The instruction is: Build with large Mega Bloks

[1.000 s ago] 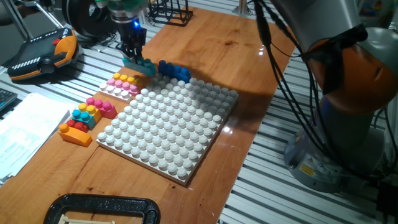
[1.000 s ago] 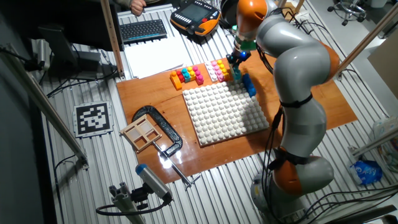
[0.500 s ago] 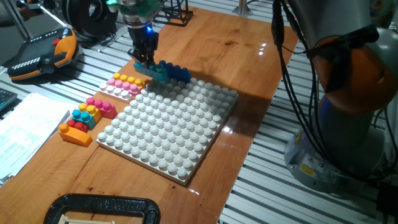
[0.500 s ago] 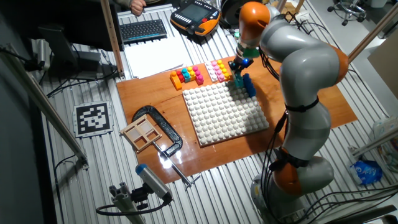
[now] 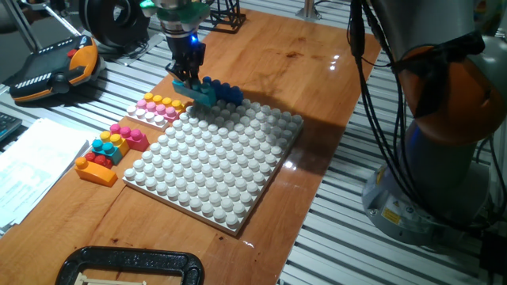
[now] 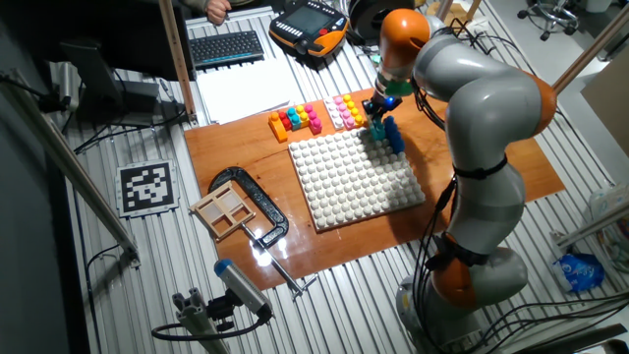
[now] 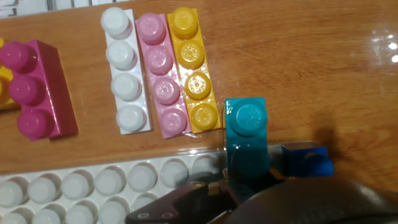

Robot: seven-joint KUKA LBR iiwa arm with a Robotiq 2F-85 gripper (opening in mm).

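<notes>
**A:** What is filling the frame? 
**B:** A brown wooden counter (image 5: 317, 71) is carrying everything, with the grey-and-orange robot arm (image 6: 482, 108) bending over its far side. The big square white studded baseplate (image 5: 218, 162) is lying flat across the middle.

**A:** And the pincer? 
**B:** The pincer (image 5: 188, 73) is pointing down at the baseplate's far corner, its fingers closing on a cyan plastic studded brick (image 7: 247, 134). That brick is being held above the baseplate's edge, just beside a dark blue studded brick (image 5: 224, 90). Whether the two bricks are touching is hard to tell.

**A:** What is lying nearby? 
**B:** In the hand view, three flat studded strips, white (image 7: 124, 81), pale pink (image 7: 161, 78) and yellow-orange (image 7: 194, 71), are lying side by side on the wood, the yellow-orange one just beside the cyan brick. A magenta three-stud brick (image 7: 34, 90) is resting further left. A small cluster of cyan, pink, red and orange bricks (image 5: 108, 150) is sitting off the baseplate's left side.
</notes>
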